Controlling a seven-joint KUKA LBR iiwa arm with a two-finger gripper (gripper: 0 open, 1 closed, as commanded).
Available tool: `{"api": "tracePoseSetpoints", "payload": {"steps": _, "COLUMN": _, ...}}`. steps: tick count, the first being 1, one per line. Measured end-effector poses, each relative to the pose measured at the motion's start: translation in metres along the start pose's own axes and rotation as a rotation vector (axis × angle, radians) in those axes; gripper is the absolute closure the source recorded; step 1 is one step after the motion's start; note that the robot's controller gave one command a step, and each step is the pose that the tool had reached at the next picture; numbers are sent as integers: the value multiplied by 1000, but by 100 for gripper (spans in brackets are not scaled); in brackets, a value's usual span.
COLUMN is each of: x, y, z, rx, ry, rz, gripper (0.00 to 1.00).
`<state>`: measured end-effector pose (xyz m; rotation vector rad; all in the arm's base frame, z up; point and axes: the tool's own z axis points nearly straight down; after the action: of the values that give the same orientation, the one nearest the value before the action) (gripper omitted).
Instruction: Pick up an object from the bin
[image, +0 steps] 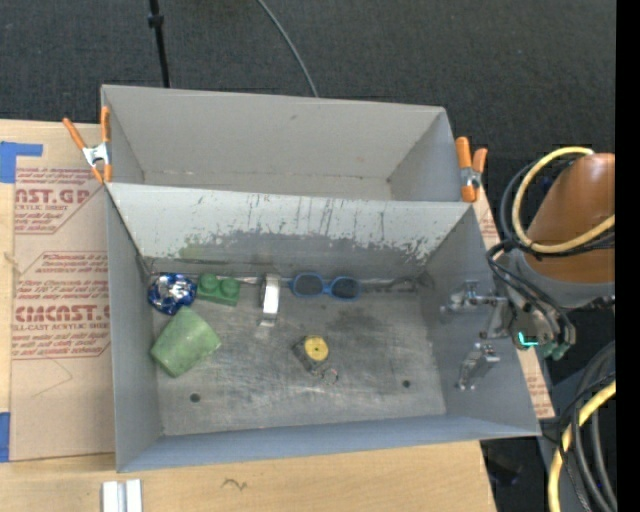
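tool (476, 335) hangs at the right wall of the bin (280, 130) | fingers apart, nothing between them | nearest: blue sunglasses (324, 287) along the back wall, yellow disc (315, 349) mid-floor, both well apart from it

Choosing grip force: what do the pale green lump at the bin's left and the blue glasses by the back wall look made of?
Green lump: matte, grainy, soft-edged; likely foam or sponge. Blue glasses: thin, evenly coloured frame; probably hard plastic.
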<state>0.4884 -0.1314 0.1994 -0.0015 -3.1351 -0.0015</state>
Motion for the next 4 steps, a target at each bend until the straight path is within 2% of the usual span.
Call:
{"api": "tracePoseSetpoints", "payload": {"steps": 1, "x": -51, "y": 55, "z": 108, "rx": -3, "ry": -2, "rz": 81, "gripper": 0}}
{"api": "tracePoseSetpoints", "payload": {"steps": 2, "x": -36, "y": 129, "z": 125, "rx": -2, "ry": -8, "rz": 33, "gripper": 0}}
{"api": "tracePoseSetpoints", "payload": {"steps": 3, "x": -34, "y": 131, "z": 121, "rx": -1, "ry": -6, "rz": 206, "gripper": 0}}
{"api": "tracePoseSetpoints", "payload": {"steps": 4, "x": -27, "y": 179, "z": 126, "rx": 3, "ry": -15, "rz": -128, "gripper": 0}}
